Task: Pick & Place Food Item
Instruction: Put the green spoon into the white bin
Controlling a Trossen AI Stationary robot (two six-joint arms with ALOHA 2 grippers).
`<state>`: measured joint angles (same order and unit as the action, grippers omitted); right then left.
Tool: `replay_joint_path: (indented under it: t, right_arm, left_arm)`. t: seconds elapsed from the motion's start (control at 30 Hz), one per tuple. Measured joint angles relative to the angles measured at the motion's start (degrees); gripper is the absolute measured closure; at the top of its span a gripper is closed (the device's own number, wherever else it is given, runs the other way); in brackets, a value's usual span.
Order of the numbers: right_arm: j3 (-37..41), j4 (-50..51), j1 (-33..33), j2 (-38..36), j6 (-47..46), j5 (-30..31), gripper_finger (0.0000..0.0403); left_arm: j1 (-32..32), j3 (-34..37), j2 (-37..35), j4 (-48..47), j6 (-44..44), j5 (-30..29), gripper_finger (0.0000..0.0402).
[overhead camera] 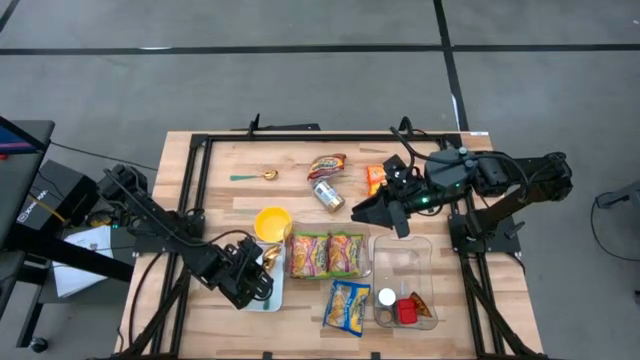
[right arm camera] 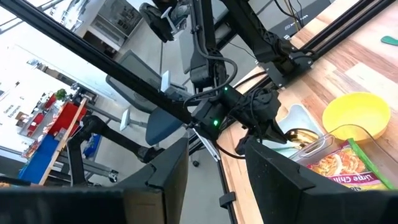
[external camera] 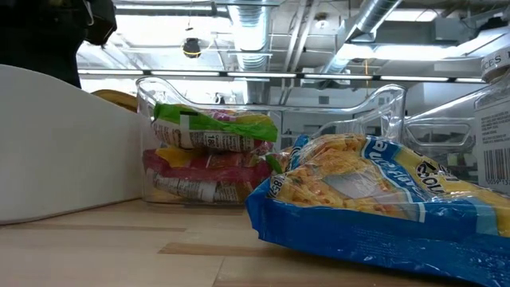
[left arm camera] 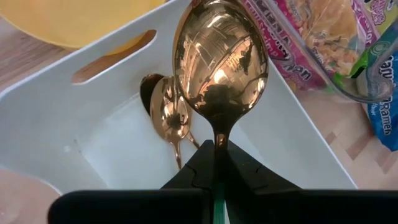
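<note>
1. The left gripper point(left arm camera: 214, 163) was closed on the thin handle of a gold spoon point(left arm camera: 219, 65); its bowl stood just above the white tray point(left arm camera: 112, 140).
2. A second gold spoon point(left arm camera: 169, 115) lay inside the tray, under the held one.
3. In the high view the left gripper point(overhead camera: 262, 272) was over the tray point(overhead camera: 270, 301) at the near left part of the table point(overhead camera: 230, 160), just beside the yellow bowl point(overhead camera: 272, 222).
4. The right gripper point(overhead camera: 362, 213) hung over the middle of the table, between the can point(overhead camera: 328, 195) and the empty end of the clear bin point(overhead camera: 400, 262). Its fingers point(right arm camera: 168, 168) were partly open and held nothing.
5. Two noodle packs point(overhead camera: 328, 254) lay in another clear bin next to the bowl. A blue noodle pack point(overhead camera: 347, 306) lay on the wood near the front edge.
6. An orange snack bag point(overhead camera: 375, 178) and a dark wrapper point(overhead camera: 327, 164) lay at the far side, and a teal spoon point(overhead camera: 254, 176) lay apart from them.
</note>
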<state>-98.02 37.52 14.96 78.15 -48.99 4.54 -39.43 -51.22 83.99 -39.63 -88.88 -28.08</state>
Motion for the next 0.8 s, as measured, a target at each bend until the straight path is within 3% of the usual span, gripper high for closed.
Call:
replay_joint_path:
  t: [0.8]
  right_arm:
    - [0.0,1.7,0.0,0.0,1.0,0.0,0.0249]
  left_arm:
    - [1.3,0.0,0.0,0.8,0.6,2.1,0.0394]
